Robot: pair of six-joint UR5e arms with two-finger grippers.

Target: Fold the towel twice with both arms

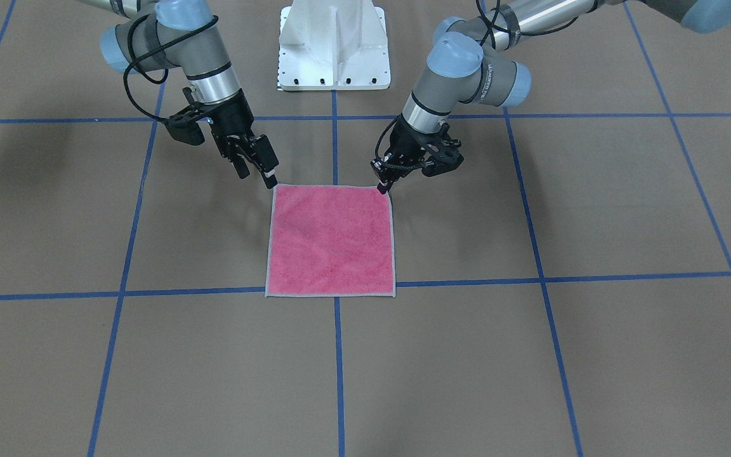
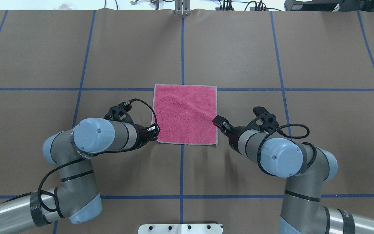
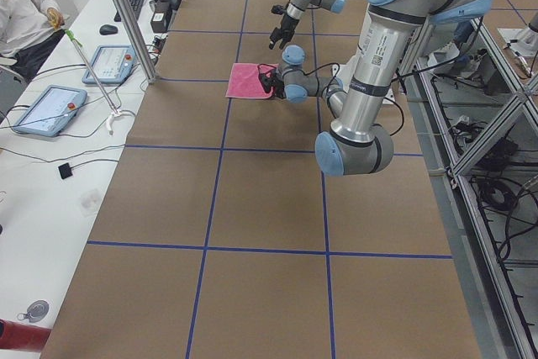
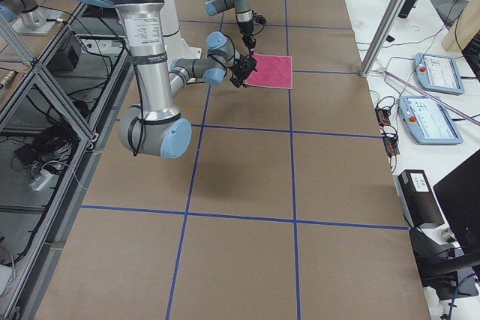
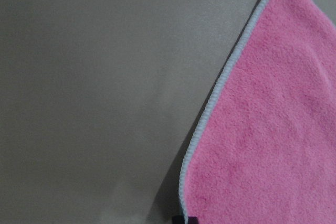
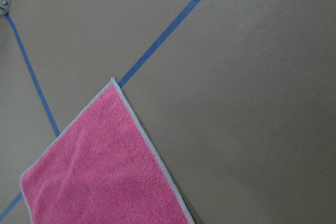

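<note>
The towel (image 1: 330,241) lies flat on the brown table, pink face up, with light grey edging; it also shows in the overhead view (image 2: 185,113). My left gripper (image 1: 383,186) is down at the towel's corner nearest the robot on my left side, shut on that corner (image 2: 155,131). In the left wrist view the towel's edge (image 5: 210,108) curves up slightly, with a shadow under it. My right gripper (image 1: 256,174) is open and hovers just above the towel's other near corner (image 2: 218,122), not touching it. The right wrist view shows the towel (image 6: 100,166) below, with no fingers in sight.
The white pedestal base (image 1: 334,44) stands behind the towel between the arms. Blue tape lines (image 1: 338,355) grid the table. In the side views, tablets (image 3: 46,109) and cables lie on a white bench, with a metal post (image 3: 126,14) and a seated person (image 3: 21,6) beside it.
</note>
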